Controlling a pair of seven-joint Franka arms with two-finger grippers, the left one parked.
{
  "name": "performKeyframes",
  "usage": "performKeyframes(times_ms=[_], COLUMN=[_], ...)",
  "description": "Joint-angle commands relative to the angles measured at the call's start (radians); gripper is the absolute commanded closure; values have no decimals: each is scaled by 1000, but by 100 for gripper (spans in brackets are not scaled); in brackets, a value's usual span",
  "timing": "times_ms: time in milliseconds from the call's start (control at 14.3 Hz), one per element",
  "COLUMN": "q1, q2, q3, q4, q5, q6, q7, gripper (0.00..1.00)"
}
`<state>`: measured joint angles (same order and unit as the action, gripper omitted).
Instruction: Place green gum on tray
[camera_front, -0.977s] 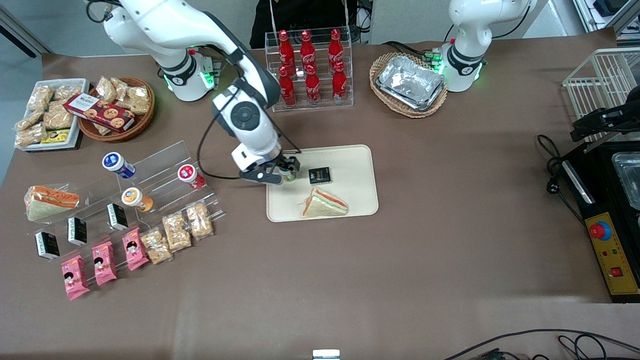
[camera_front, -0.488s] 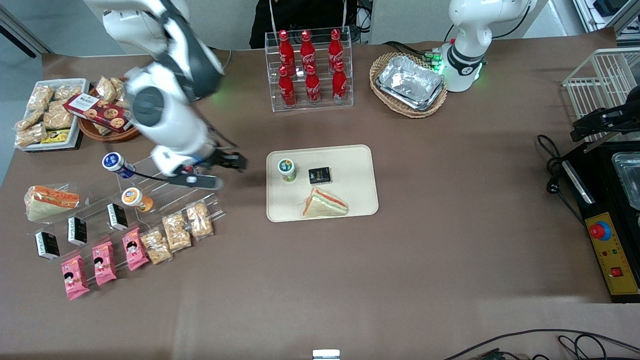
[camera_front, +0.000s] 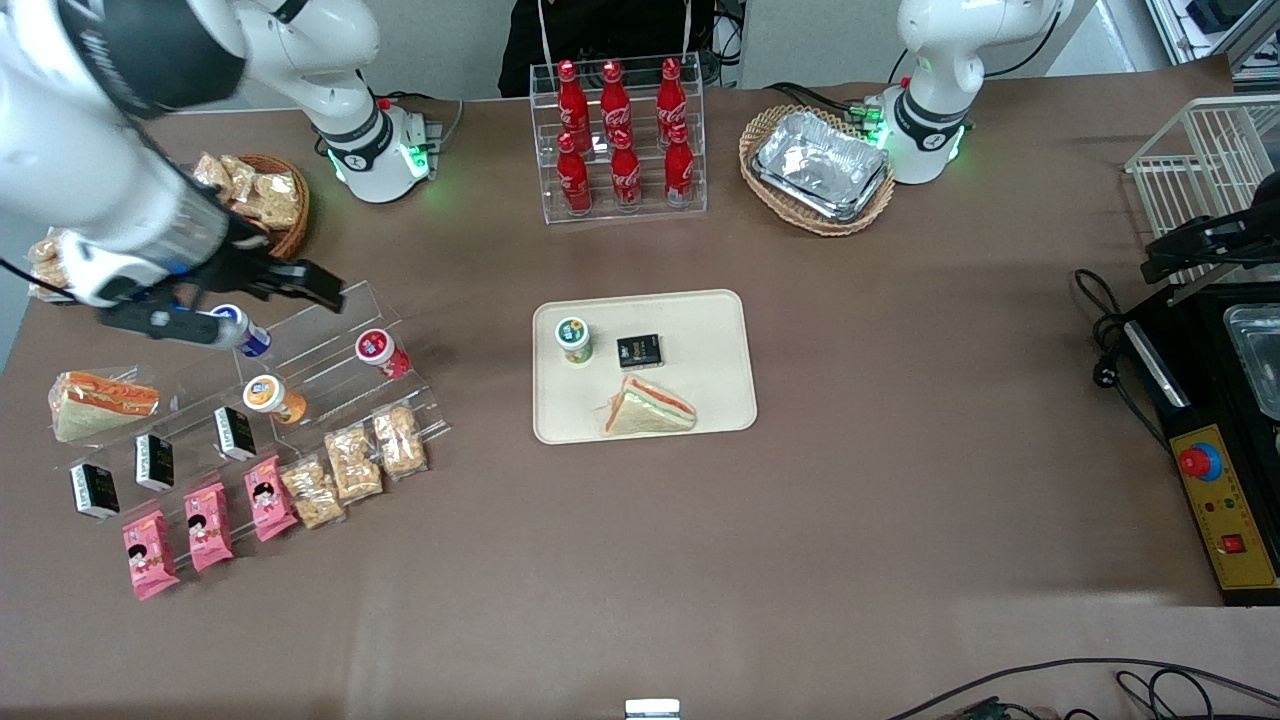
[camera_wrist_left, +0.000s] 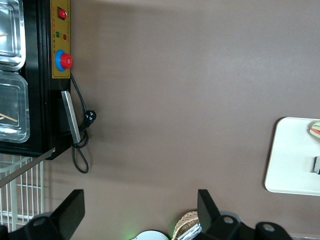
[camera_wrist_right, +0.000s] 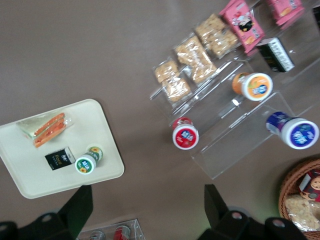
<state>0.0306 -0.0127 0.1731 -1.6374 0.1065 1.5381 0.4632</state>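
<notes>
The green gum (camera_front: 573, 340) stands upright on the cream tray (camera_front: 700, 400), near the tray corner nearest the working arm's end, beside a small black packet (camera_front: 639, 350). It also shows in the right wrist view (camera_wrist_right: 87, 160) on the tray (camera_wrist_right: 30, 165). My right gripper (camera_front: 245, 305) is open and empty, raised high above the clear acrylic display steps toward the working arm's end of the table, well away from the tray. In the right wrist view its fingers (camera_wrist_right: 75, 210) stand wide apart with nothing between them.
A wrapped sandwich (camera_front: 648, 408) lies on the tray. The acrylic steps hold blue (camera_front: 240, 330), red (camera_front: 378, 350) and orange (camera_front: 270, 397) bottles, with snack packets (camera_front: 350, 465) in front. A cola rack (camera_front: 620, 135), a foil-container basket (camera_front: 818, 168) and a snack basket (camera_front: 262, 200) stand nearer the robot bases.
The gripper let go of the green gum on the tray, rose and swung away toward the working arm's end, over the acrylic steps. The gum stays upright on the tray.
</notes>
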Motion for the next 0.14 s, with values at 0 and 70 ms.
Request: performKeyframes(times_ms=[0,70], q1=[-86,-107], q2=[27,28], q3=[0,-1], q4=[94,115], q5=[4,4], q6=[-90,-102], q7=[-52,-90], gripper=[1,1])
